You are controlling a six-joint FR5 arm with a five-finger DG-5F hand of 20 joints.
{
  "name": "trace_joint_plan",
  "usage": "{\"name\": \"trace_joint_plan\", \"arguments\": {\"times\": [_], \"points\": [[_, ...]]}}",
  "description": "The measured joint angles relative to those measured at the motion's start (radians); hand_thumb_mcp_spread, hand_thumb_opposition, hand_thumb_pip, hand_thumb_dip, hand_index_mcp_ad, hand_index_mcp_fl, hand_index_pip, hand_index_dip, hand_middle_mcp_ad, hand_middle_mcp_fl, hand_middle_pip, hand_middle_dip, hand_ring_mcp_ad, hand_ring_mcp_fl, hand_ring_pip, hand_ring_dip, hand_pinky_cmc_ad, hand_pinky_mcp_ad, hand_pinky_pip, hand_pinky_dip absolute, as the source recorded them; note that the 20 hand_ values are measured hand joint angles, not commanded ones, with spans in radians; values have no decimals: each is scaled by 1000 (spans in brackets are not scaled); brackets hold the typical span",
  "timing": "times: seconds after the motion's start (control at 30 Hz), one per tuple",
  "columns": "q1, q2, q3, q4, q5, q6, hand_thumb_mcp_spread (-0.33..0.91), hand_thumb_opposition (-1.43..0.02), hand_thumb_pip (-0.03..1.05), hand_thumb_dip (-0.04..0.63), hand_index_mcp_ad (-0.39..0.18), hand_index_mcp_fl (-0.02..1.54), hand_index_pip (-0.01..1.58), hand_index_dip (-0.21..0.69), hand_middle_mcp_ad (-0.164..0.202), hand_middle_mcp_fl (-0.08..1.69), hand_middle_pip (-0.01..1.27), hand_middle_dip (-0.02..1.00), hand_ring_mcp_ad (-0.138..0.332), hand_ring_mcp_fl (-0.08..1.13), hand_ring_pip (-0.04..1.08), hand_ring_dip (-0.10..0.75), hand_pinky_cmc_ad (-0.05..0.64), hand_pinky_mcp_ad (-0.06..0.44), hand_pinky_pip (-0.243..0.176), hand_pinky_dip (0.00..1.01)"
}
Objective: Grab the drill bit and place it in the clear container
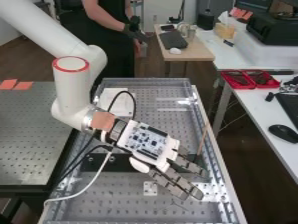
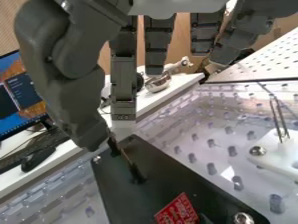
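Bright room light, glare on clear panel (image 2: pixel 227 173)

From the middle of the black plate (image 2: pixel 159 175), a thin dark rod (image 2: pixel 126 159) is seen towards ten o'clock, near a tip of the hand (image 1: pixel 148 141), with a metal bowl (image 2: pixel 157 84) shown at twelve, a white bracket (image 2: pixel 274 152) at two and a red label (image 2: pixel 177 210) at six.

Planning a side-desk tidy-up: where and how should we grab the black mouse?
I'd come from straight above and pinch the black mouse across its middle, by its two longer sides. It is a low, rounded oval lying flat on the white desk, so its domed top alone would likely slip.
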Motion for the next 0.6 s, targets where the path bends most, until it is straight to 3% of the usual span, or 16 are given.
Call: {"name": "trace_joint_plan", "arguments": {"times": [0.6], "points": [[2, -17, 21, -2, 3, -6, 456, -878, 581, 269, -105, 520, 1220, 35, 0, 136, 140, 138, 197, -12, 75, -45, 314, 136, -91, 190]]}}
